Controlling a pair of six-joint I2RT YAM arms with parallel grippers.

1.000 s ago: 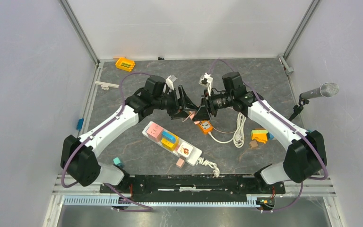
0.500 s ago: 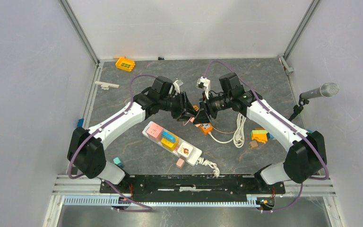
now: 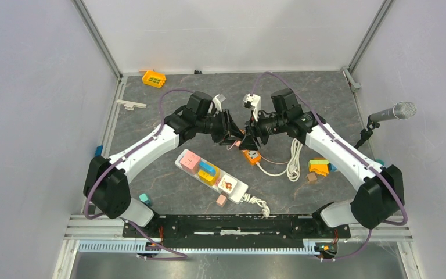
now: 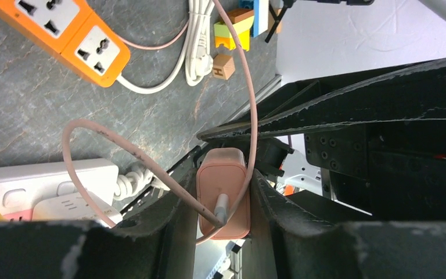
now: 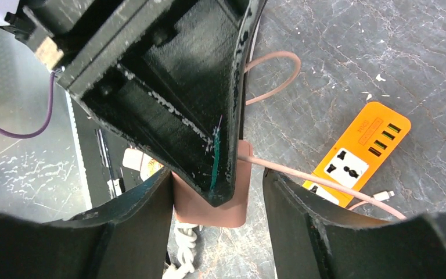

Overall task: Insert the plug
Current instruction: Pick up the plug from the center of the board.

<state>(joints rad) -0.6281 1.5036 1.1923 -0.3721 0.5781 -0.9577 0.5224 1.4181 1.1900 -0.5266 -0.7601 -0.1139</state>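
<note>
A pink plug (image 4: 223,195) with a thin pink cable (image 4: 250,104) hangs above the table between both arms. My left gripper (image 4: 223,192) is shut on it, one finger pressed to each side. In the right wrist view the plug (image 5: 232,212) lies between the fingers of my right gripper (image 5: 218,197), which is open, with a clear gap on its right side. The left arm's finger (image 5: 174,87) hides most of the plug there. From above, the plug (image 3: 238,143) is over the orange power strip (image 3: 252,156). A white power strip (image 3: 211,176) lies nearer.
A coiled white cable (image 3: 293,160) lies right of the orange strip (image 5: 360,154). Coloured blocks (image 3: 319,167) sit at the right, an orange block (image 3: 153,78) at the far left, a pink block (image 3: 221,200) and a teal block (image 3: 145,199) near the front. A microphone (image 3: 392,111) stands at the right edge.
My left gripper has moved in to the right and shut on the pink plug. The right gripper's jaws have spread apart around it.
</note>
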